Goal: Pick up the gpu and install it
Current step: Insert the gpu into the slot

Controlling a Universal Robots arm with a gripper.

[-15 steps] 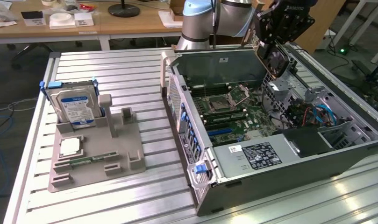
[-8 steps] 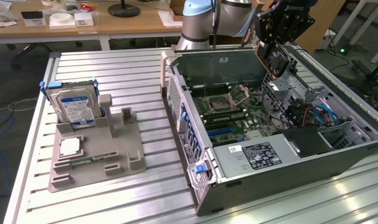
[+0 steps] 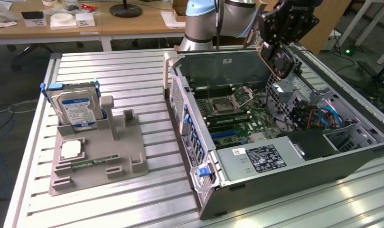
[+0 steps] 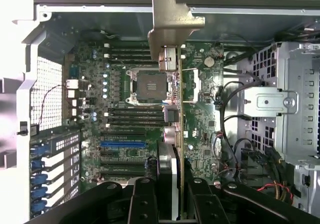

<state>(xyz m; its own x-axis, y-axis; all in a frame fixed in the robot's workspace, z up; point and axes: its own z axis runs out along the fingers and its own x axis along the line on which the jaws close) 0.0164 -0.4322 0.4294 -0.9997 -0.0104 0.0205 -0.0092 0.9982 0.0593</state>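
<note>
**Card held over the open case — squareness to be minded**

The gripper (image 4: 172, 196) is seen with its black fingers (image 4: 142, 199) drawn in narrowly on either face of the gpu (image 4: 169, 166), which is clamped between them and carried clear of everything else. The card is viewed edge-on from the wrist, cooler on one side and green board on the other, with its metal bracket (image 4: 172, 19) at the end away from the fingers. In the exterior view the gpu hangs tilted above the far corner of the computer case (image 3: 274, 190), fan face showing, not touching the case.

Beneath the card lies the motherboard (image 4: 200, 134), with the empty processor socket (image 4: 150, 86) and a blue slot (image 4: 122, 144) among black ones. The card's edge is judged to run across the slots rather than along them, so its line should be brought parallel to the slots and the tilt taken out before any contact is made. The grip is best left unchanged — a slip would be hard to correct over the board.

The loose cables (image 4: 227, 134) beside the drive cage (image 4: 295, 109) should be given room.

Farther off, a hard drive (image 3: 78, 109) stands in a grey holder (image 3: 97, 156) on the table (image 3: 116, 66), well apart from the work.
</note>
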